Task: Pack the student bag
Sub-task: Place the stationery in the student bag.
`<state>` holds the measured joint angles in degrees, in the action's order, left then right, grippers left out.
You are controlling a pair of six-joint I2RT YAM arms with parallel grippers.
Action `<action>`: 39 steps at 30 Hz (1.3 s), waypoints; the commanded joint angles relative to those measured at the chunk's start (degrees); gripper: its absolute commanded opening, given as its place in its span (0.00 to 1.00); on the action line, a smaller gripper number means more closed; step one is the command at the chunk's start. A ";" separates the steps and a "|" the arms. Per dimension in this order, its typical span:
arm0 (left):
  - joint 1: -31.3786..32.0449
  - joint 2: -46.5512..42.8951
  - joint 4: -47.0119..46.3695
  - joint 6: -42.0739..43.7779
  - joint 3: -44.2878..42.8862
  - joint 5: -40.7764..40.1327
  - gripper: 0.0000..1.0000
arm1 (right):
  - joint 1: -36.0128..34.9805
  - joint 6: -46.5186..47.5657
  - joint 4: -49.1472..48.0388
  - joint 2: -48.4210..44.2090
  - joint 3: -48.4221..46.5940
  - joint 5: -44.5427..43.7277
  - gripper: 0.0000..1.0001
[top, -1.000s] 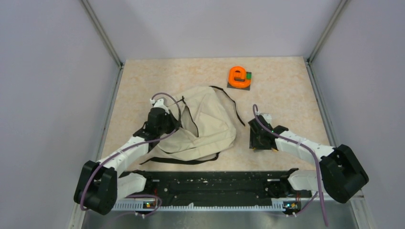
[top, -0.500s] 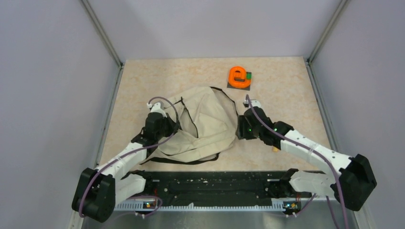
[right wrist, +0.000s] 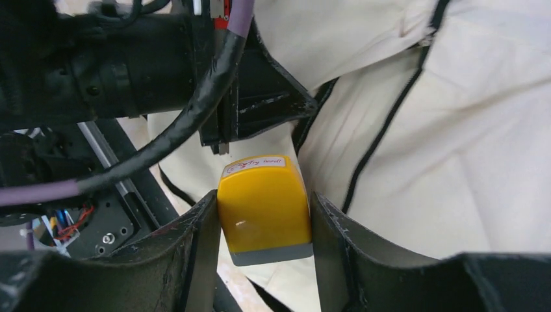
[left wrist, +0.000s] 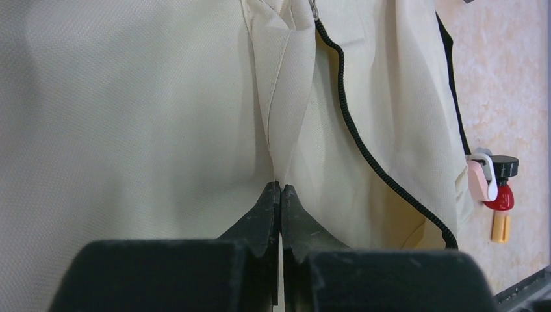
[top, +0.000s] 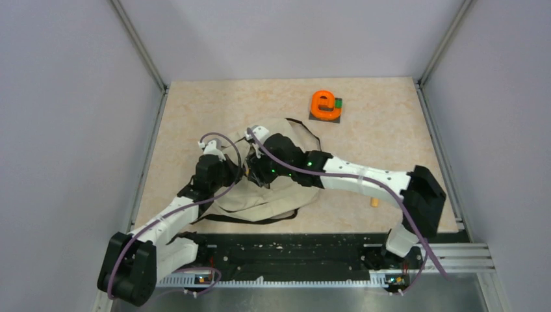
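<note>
We are pinching a fold of the student bag [top: 279, 198] in our left gripper [left wrist: 280, 195]; our right gripper [right wrist: 263, 211] is clamping a yellow block [right wrist: 263, 218], perhaps over the opening; the bag is lying left of the worktop's [top: 390, 130] centre.

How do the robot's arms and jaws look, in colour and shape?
The left arm and right arm have white shells and black joints. A purple cable runs along each. The jaws are matte black wedges. A green light glows near the right wrist.
</note>
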<state>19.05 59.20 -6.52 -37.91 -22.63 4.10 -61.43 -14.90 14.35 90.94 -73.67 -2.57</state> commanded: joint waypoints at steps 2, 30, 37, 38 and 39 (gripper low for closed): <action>-0.41 -1.93 -2.16 -1.17 1.54 1.50 0.00 | -1.30 2.52 -1.36 8.34 -7.23 5.21 0.00; -0.59 -3.56 -1.69 -1.69 2.24 0.60 0.00 | -1.23 -1.45 19.00 22.62 -17.28 -32.29 0.00; -0.60 -3.49 -1.74 -1.81 2.22 0.65 0.00 | -1.28 -2.36 20.56 21.74 -17.48 -36.31 0.39; -0.59 -3.48 -1.74 -1.79 2.16 0.70 0.00 | -1.18 -2.43 20.53 21.66 -17.50 -36.40 0.46; -0.59 -3.48 -1.69 -1.74 2.16 0.78 0.00 | -1.23 -2.54 20.43 21.59 -17.54 -36.40 0.54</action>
<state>18.59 56.73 -7.35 -39.62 -20.93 5.17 -62.87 -17.23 31.38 113.71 -88.95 -32.91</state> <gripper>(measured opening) 0.011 0.469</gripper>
